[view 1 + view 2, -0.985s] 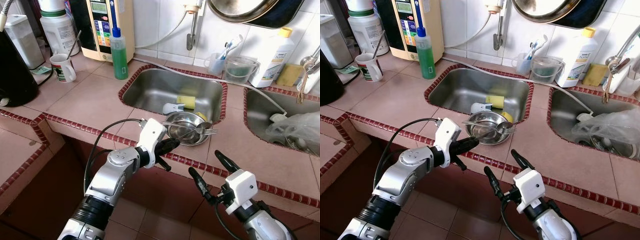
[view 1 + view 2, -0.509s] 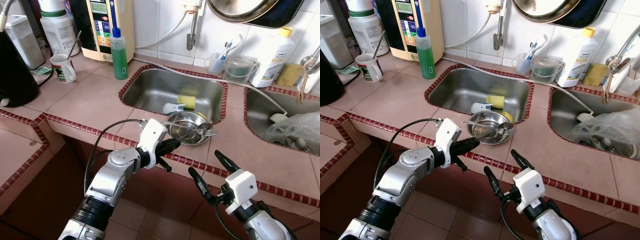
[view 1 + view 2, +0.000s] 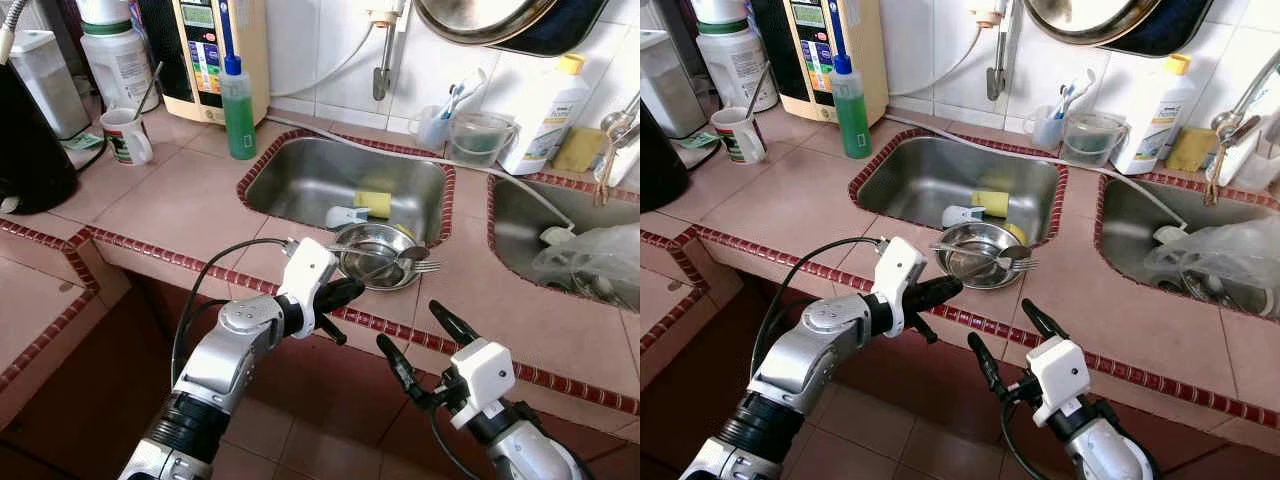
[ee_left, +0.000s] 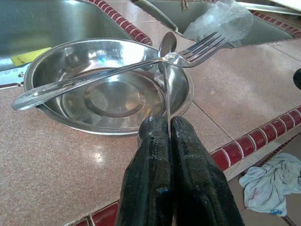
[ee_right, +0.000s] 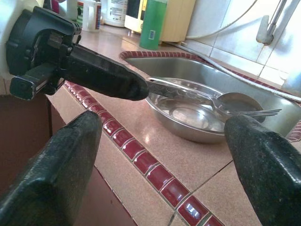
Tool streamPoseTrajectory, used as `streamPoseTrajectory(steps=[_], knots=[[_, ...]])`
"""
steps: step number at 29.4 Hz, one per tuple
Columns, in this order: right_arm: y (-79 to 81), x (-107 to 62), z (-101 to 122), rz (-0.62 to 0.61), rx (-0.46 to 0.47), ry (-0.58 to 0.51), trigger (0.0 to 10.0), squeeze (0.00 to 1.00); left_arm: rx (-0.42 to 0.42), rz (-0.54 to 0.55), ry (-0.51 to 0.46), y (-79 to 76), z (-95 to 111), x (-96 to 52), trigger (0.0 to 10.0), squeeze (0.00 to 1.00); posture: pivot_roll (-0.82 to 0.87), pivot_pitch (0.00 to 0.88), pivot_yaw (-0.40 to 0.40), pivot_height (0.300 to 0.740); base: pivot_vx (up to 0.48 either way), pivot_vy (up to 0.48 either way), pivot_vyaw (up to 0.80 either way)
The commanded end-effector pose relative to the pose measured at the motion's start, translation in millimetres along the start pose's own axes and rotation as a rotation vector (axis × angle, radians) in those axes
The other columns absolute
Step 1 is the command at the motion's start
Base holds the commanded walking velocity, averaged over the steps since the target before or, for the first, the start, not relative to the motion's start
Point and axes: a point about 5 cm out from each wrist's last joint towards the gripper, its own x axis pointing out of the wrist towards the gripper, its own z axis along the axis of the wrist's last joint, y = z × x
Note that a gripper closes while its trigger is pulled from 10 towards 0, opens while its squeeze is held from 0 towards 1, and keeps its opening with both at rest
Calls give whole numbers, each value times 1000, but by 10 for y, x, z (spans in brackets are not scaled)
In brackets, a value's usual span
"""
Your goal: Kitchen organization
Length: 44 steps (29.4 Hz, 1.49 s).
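A steel bowl [image 3: 352, 266] sits on the pink counter at the sink's front edge. A fork [image 4: 207, 44] and a spoon [image 4: 167, 43] lie across it. My left gripper [image 3: 345, 292] is at the bowl's near rim, shut on the thin spoon handle, which runs up between its fingertips [image 4: 157, 141]. My right gripper [image 3: 408, 325] hangs open at the counter edge, off to the right of the bowl and apart from it. Its two fingers [image 5: 66, 160] frame the bowl and the left gripper [image 5: 103, 77] in the right wrist view.
Behind the bowl lies the left sink [image 3: 300, 180] with a yellow sponge [image 3: 375, 203]. A green soap bottle [image 3: 238, 110] and a mug [image 3: 125, 135] stand at back left. The right sink holds a plastic bag [image 3: 590, 262]. A cloth [image 4: 270, 181] lies on the floor.
My left arm has edged slightly forward and right with the spoon handle in its grip. The right arm has not moved.
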Motion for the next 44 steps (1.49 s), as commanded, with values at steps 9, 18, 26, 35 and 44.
streamPoseTrajectory(steps=[9, 18, 26, 35, 44], knots=[[12, -1, 18, 10, -6, -3, 10000, 0, 7, -34, -19, -76, 47, 14, 10000, 0, -17, 0, 10, 740, 0, 0, 0], [14, 6, 20, 14, -5, -4, 10000, 0, 10, -51, -20, -131, 43, 28, 10000, 0, -15, 0, 9, 740, 0, 0, 0], [24, 6, 20, 13, -4, -4, 10000, 0, 28, -68, 2, -203, 14, 87, 10000, 0, -16, 0, 13, 740, 0, 0, 0], [37, 3, 23, 8, -1, -5, 10000, 0, 19, -95, 63, -262, -45, 122, 10000, 0, -21, 1, 22, 740, 0, 0, 0], [84, -5, 13, -4, 11, -7, 10000, 0, 2, -95, 143, -244, -127, 119, 10000, 0, -26, 6, 41, 740, 0, 0, 0]])
